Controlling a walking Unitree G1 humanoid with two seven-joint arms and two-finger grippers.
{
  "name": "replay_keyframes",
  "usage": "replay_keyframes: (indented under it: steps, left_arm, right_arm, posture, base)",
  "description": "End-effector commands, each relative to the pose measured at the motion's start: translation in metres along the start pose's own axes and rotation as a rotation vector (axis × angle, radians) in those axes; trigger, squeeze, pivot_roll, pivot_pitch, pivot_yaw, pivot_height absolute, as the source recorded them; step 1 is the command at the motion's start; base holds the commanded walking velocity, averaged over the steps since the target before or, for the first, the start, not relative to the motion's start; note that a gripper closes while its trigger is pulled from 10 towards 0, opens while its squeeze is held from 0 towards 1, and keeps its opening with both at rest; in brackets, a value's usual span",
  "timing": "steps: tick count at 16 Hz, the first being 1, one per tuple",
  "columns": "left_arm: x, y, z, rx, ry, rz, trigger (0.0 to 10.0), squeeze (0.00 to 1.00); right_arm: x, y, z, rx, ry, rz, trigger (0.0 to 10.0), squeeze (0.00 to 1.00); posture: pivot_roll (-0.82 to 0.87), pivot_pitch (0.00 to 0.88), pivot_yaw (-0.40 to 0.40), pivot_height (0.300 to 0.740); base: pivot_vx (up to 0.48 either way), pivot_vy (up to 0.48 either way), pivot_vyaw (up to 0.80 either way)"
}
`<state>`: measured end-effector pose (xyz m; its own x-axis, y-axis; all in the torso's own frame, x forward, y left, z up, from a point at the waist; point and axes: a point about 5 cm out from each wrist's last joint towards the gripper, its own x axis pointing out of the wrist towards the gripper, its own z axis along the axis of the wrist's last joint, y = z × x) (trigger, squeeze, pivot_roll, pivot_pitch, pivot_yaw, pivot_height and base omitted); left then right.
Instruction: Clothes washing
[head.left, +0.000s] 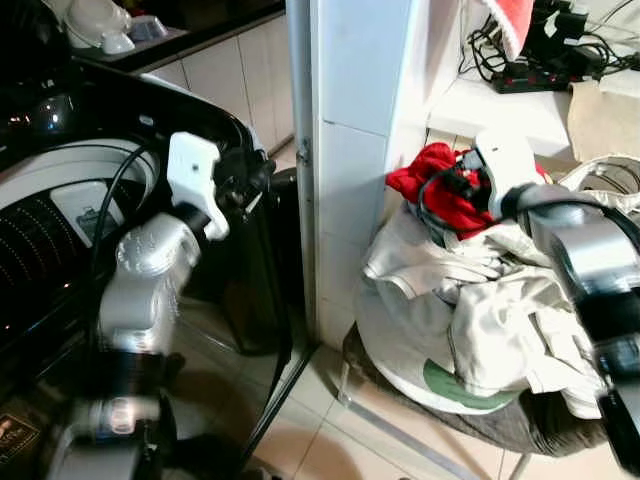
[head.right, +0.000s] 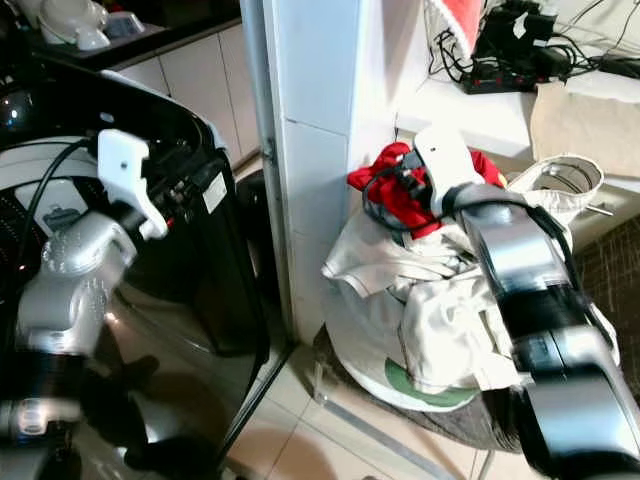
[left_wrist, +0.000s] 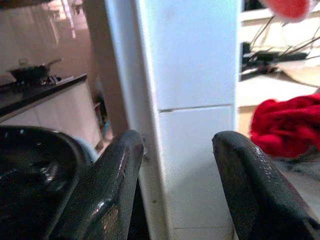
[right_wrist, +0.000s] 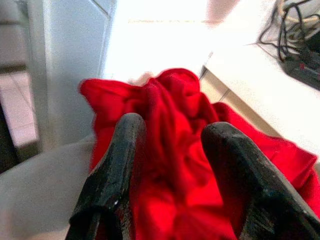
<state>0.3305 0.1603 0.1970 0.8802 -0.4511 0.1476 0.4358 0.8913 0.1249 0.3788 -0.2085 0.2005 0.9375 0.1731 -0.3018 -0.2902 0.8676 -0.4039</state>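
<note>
The right end effector (right_wrist: 170, 165) is reaching into a red garment (right_wrist: 175, 100) lying on top of a heap of pale laundry (head.left: 470, 310), which is sitting on a stool (head.left: 520, 425) beside a white pillar (head.left: 350, 150). Its two fingers (right_wrist: 112, 175) are standing apart, with a fold of the red cloth between them; not yet clenched, in my judgement. The left end effector (left_wrist: 175, 185) is hanging released near the rim of the washing machine (head.left: 60, 190), with nothing between its fingers. The garment is looking soft, light and limp; it is likely to sag and drag. Gripping a bunched ridge directly between the fingers, rather than a loose edge, appears soundest.
</note>
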Motion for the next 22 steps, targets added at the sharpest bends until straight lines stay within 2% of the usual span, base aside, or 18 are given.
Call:
replay_keyframes:
  steps: [1, 2, 5, 7, 9, 11, 12, 14, 15, 16, 17, 18, 22]
  left_arm:
    - [-0.003, -0.005, -0.001, 0.020, 0.022, 0.004, 10.0, 0.00]
    - [-0.007, -0.011, -0.003, 0.053, 0.046, -0.003, 10.0, 0.00]
    - [-0.013, -0.024, -0.004, 0.063, 0.075, -0.057, 10.0, 0.00]
    - [-0.017, -0.032, -0.001, 0.047, 0.078, -0.115, 10.0, 0.00]
    - [-0.021, -0.043, 0.001, 0.048, 0.088, -0.220, 10.0, 0.00]
    - [-0.024, -0.049, 0.001, 0.036, 0.098, -0.276, 10.0, 0.00]
    - [-0.026, -0.053, 0.001, 0.031, 0.105, -0.301, 10.0, 0.00]
    - [-0.028, -0.058, 0.003, 0.011, 0.111, -0.349, 10.0, 0.00]
    - [-0.030, -0.061, 0.003, -0.004, 0.113, -0.379, 10.0, 0.00]
    - [-0.031, -0.063, 0.004, -0.008, 0.113, -0.393, 10.0, 0.00]
    - [-0.032, -0.063, 0.004, -0.010, 0.116, -0.400, 10.0, 0.00]
    - [-0.033, -0.064, 0.003, -0.014, 0.123, -0.409, 10.0, 0.00]
    - [-0.037, -0.069, 0.002, -0.046, 0.143, -0.463, 10.0, 0.00]
  right_arm:
    - [0.005, -0.002, 0.001, -0.024, 0.006, -0.013, 10.0, 1.00]
    - [0.009, -0.007, -0.003, -0.042, 0.033, -0.028, 10.0, 1.00]
    - [0.014, -0.015, -0.006, -0.084, 0.066, -0.054, 10.0, 1.00]
    - [0.016, -0.018, -0.008, -0.079, 0.075, -0.055, 10.0, 1.00]
    - [0.018, -0.017, -0.012, -0.087, 0.100, -0.034, 10.0, 1.00]
    - [0.019, -0.019, -0.018, -0.162, 0.134, -0.063, 10.0, 0.96]
    - [0.019, -0.019, -0.022, -0.198, 0.157, -0.068, 10.0, 0.00]
    - [0.019, -0.018, -0.028, -0.237, 0.179, -0.063, 10.0, 0.00]
    - [0.019, -0.016, -0.033, -0.245, 0.192, -0.050, 8.8, 0.00]
    - [0.019, -0.016, -0.035, -0.245, 0.199, -0.043, 4.9, 0.00]
    - [0.019, -0.015, -0.037, -0.247, 0.205, -0.041, 0.4, 0.00]
    - [0.019, -0.015, -0.040, -0.249, 0.211, -0.037, 0.0, 0.00]
    - [0.018, -0.015, -0.043, -0.251, 0.218, -0.032, 0.0, 0.00]
  posture:
    - [-0.07, 0.000, 0.028, 0.740]
    - [-0.06, 0.000, 0.026, 0.740]
    - [-0.05, 0.000, 0.019, 0.740]
    - [-0.04, 0.000, 0.018, 0.740]
    - [-0.04, 0.000, 0.018, 0.740]
    - [-0.04, 0.000, 0.020, 0.740]
    - [-0.04, 0.000, 0.020, 0.740]
    - [-0.04, 0.000, 0.021, 0.740]
    - [-0.04, 0.000, 0.020, 0.740]
    - [-0.04, 0.000, 0.021, 0.740]
    - [-0.04, 0.000, 0.021, 0.740]
    - [-0.04, 0.000, 0.021, 0.740]
    - [-0.04, 0.000, 0.022, 0.740]
  base:
    - [0.000, 0.000, 0.00]
    - [0.000, 0.000, 0.00]
    - [0.000, 0.000, 0.00]
    - [0.000, 0.000, 0.00]
    - [0.000, 0.000, 0.00]
    - [0.000, 0.000, 0.00]
    - [0.000, 0.000, 0.00]
    - [0.000, 0.000, 0.00]
    - [0.000, 0.000, 0.00]
    - [0.000, 0.000, 0.00]
    - [0.000, 0.000, 0.00]
    - [0.000, 0.000, 0.00]
    - [0.000, 0.000, 0.00]
